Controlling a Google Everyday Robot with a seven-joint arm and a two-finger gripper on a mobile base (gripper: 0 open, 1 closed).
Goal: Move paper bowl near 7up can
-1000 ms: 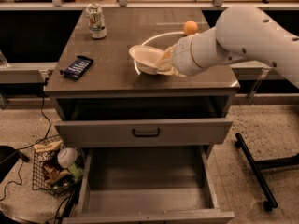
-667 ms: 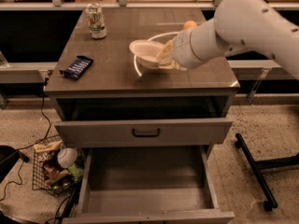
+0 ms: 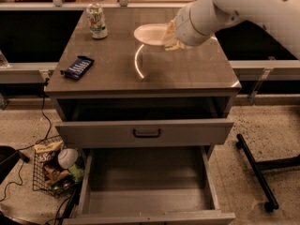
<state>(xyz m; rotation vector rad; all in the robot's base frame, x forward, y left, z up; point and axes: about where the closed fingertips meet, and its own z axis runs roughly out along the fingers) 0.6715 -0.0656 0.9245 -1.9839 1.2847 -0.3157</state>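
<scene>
The gripper [image 3: 169, 35] clamps the right rim of the paper bowl [image 3: 149, 33], holding it above the cabinet top [image 3: 187, 74], to the right of the 7up can [image 3: 97, 21]; a blue snack packet [image 3: 78, 67] lies near the left edge

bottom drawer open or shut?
Open: grey bottom drawer is pulled out, inside visible. Hand grips the round off-white paper bowl above the brown tabletop.

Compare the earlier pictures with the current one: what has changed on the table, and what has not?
The gripper, holding the bowl by its rim, has carried it toward the back of the table, nearer the can. The can and blue packet stayed put.
</scene>
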